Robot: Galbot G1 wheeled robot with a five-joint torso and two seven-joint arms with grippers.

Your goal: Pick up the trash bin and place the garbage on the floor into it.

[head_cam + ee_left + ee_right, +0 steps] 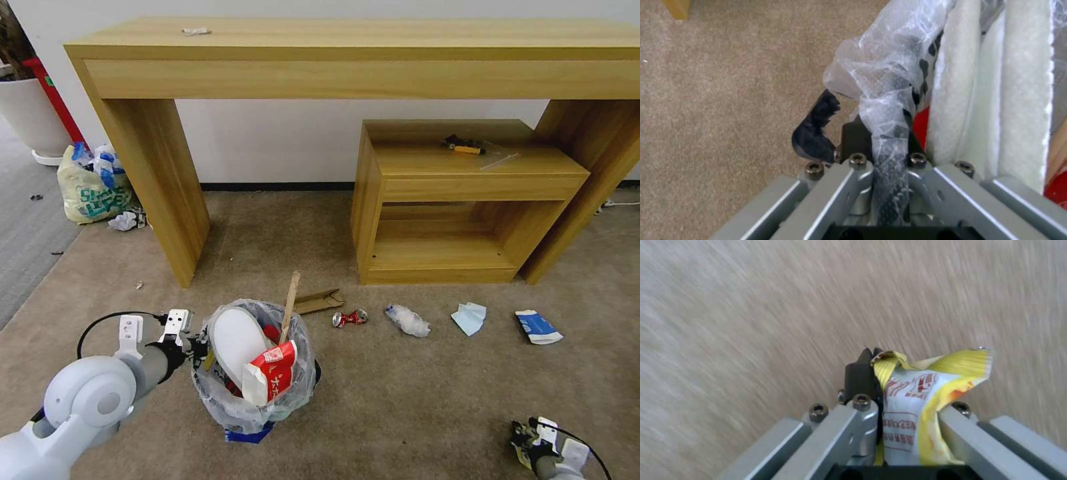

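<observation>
The trash bin (257, 393), lined with a crinkly clear bag, stands at the lower left of the head view, blue at its base. It holds a white slipper (235, 340), a red wrapper (273, 373) and a wood stick (289, 303). My left gripper (197, 348) is shut on the bin's bagged rim (885, 110), beside the white slippers (951, 100). My right gripper (527, 437) is low at the right, shut on a yellow and white wrapper (911, 390) above bare carpet. On the floor lie a cardboard piece (319, 301), crushed red can (350, 318), clear plastic (408, 320), pale-blue tissue (469, 317) and blue-white packet (537, 327).
A long wooden desk (360, 60) spans the back, with a low wooden cabinet (460, 200) under its right half. A yellowish printed shopping bag (93, 190) and a white planter (30, 113) sit at the far left. Open carpet lies between bin and right gripper.
</observation>
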